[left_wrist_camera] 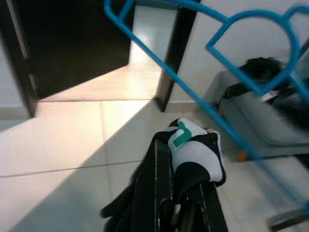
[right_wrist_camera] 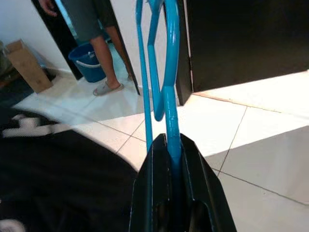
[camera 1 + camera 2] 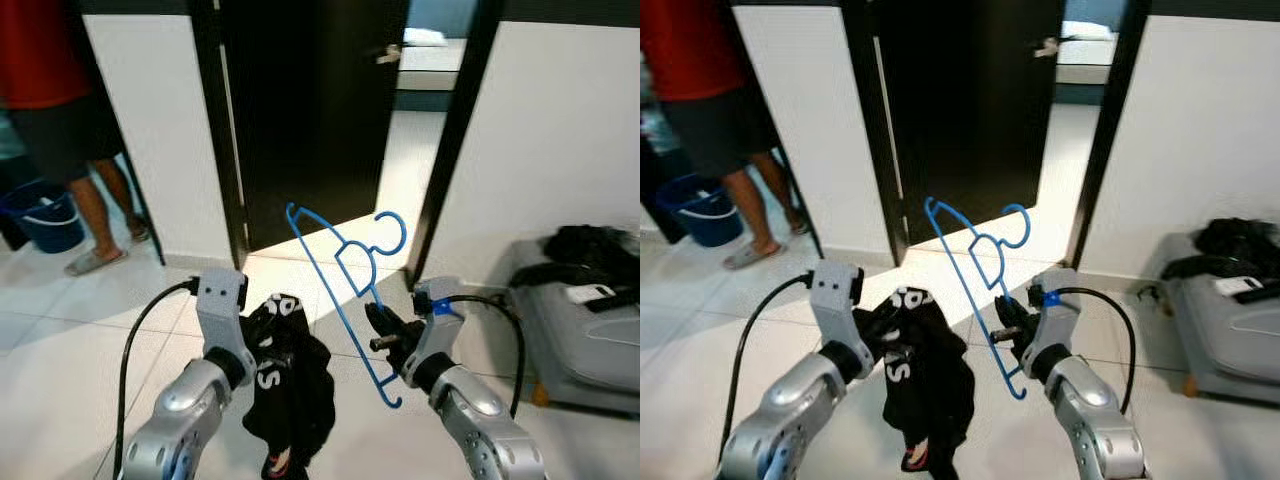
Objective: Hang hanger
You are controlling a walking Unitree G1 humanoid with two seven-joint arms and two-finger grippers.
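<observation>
A blue plastic hanger [image 3: 340,270] stands tilted in the air before me, hook [image 3: 392,232] up, held near its neck by my right gripper [image 3: 378,325], which is shut on it. In the right wrist view the blue hanger [image 2: 166,82] rises straight out from between the black fingers [image 2: 154,193]. My left gripper [image 3: 268,318] is shut on a black garment [image 3: 290,390] with white lettering, which hangs down from it beside the hanger. In the left wrist view the garment [image 1: 193,152] bunches over the fingers, with the hanger [image 1: 217,53] crossing above.
A dark door [image 3: 310,110] stands open ahead, with sunlit tiles beyond. A person [image 3: 60,120] in a red top stands at the far left by a blue bucket [image 3: 45,215]. A grey cushioned seat with dark clothes lies at the right by the white wall.
</observation>
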